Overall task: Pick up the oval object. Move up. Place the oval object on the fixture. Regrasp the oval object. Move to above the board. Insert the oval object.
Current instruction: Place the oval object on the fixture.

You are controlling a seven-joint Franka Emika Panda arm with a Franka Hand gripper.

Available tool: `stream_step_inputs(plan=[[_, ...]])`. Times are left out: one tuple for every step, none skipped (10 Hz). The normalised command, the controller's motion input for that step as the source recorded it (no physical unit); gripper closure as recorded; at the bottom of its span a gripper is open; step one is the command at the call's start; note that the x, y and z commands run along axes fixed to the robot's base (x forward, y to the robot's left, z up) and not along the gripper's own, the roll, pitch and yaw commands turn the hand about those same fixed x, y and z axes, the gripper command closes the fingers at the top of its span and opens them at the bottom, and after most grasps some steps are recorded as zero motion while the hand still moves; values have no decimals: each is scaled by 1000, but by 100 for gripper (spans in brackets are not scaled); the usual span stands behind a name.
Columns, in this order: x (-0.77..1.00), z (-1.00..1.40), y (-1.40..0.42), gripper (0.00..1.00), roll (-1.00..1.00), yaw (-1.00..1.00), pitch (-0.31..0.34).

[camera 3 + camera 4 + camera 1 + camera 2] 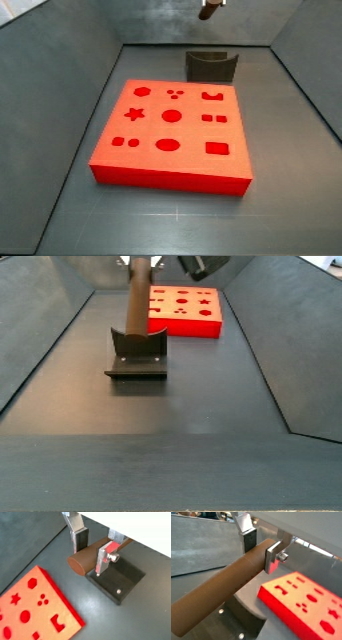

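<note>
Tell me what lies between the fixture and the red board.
Only bare grey floor separates the fixture from the board, in a side view.

Gripper (92,548) clamped on oval object (83,562) — above fixture (120,579), board (37,607) nearby

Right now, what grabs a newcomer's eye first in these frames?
The bright red board with its shaped recesses, flat on the dark floor, dominates a side view. Next is the pincer high above the fixture, its silver fingers closed on the brown oval object, which hangs tilted over the fixture's notch in a side view.
</note>
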Motion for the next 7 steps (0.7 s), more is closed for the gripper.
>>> stream_step_inputs(plan=[[182, -18, 46, 100, -685, -53, 148], [97, -20, 49, 100, -465, -86, 134], [74, -15, 49, 100, -356, -96, 112], [58, -6, 26, 100, -214, -106, 74], [127, -1000, 131, 100, -1000, -34, 244], [135, -1000, 139, 100, -1000, -53, 236], [144, -1000, 141, 100, -1000, -87, 253]])
